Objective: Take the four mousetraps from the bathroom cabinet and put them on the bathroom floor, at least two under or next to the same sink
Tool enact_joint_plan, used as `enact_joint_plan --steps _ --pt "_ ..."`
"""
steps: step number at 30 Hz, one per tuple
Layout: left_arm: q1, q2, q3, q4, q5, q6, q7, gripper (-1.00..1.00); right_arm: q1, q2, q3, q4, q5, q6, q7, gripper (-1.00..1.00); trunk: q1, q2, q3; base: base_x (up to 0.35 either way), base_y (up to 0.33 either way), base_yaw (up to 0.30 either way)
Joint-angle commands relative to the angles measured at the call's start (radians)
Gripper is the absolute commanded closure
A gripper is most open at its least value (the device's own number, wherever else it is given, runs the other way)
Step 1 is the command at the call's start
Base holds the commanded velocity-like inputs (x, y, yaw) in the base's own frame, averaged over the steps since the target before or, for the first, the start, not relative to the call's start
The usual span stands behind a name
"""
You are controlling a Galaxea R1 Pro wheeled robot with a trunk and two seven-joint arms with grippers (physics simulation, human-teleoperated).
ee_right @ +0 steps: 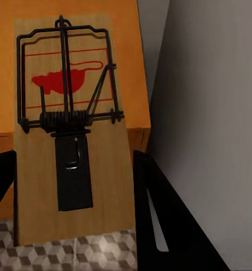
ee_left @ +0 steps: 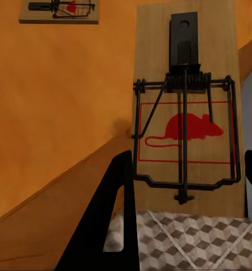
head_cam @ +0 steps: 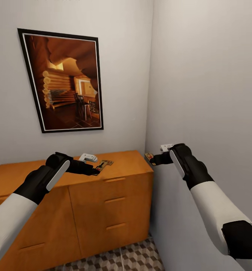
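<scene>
Both arms are raised and reach forward over the low orange-brown wooden cabinet [head_cam: 84, 195] in the corner of the room. The left claw [head_cam: 92, 171] stretches level over the cabinet's front edge. In the left wrist view its two dark fingers [ee_left: 112, 220] flank a flat brown wooden mousetrap with black wire parts and a red mouse print [ee_left: 185, 113]; this trap appears gripped between them, overhanging the cabinet edge, with patterned cube-tile floor [ee_left: 188, 240] below. A second small wooden mousetrap [ee_left: 59, 11] lies flat on the cabinet top, well apart, farther back. Seen from the head camera, a small white rounded object [head_cam: 88, 157] sits on the top just behind the left claw.

The right arm bends at the elbow, forearm angled up and inward. The right claw [head_cam: 154, 160] is level with the cabinet top, just off its right end corner, near the grey side wall [head_cam: 208, 94]. The right wrist view shows another flat wooden mousetrap [ee_right: 72, 130] held between the dark fingers [ee_right: 171, 226], claw closed on its sides, above the cabinet corner and floor tiles.

Room to move: the right arm has little space between cabinet end and wall. A framed picture of a log interior [head_cam: 63, 81] hangs on the back wall above the cabinet.
</scene>
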Motion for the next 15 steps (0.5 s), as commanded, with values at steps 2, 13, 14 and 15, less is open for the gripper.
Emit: enact_joint_plan --steps 2,13,14,15 --pt "-0.001 0.001 -0.001 -0.001 -0.01 0.001 -0.01 1.0 -0.001 -0.001 0.003 0.001 -0.012 0.004 -0.008 1.0 0.0 -0.001 -0.001 -0.277 0.0 0.0" --pt "-0.001 0.001 -0.001 0.007 -0.01 0.001 -0.01 1.0 0.006 -0.003 0.003 0.003 -0.014 0.004 -0.008 1.0 0.0 -0.001 -0.001 -0.063 0.0 0.043" --pt "-0.001 0.001 -0.001 0.008 -0.01 0.001 -0.01 1.0 0.007 -0.003 0.003 0.003 -0.014 0.004 -0.008 1.0 0.0 -0.001 -0.001 -0.005 0.0 0.212" --pt "-0.001 0.001 -0.001 0.009 -0.01 0.001 -0.01 1.0 0.007 -0.003 0.003 0.003 -0.014 0.004 -0.008 1.0 0.0 -0.001 -0.001 -0.003 0.0 0.235"
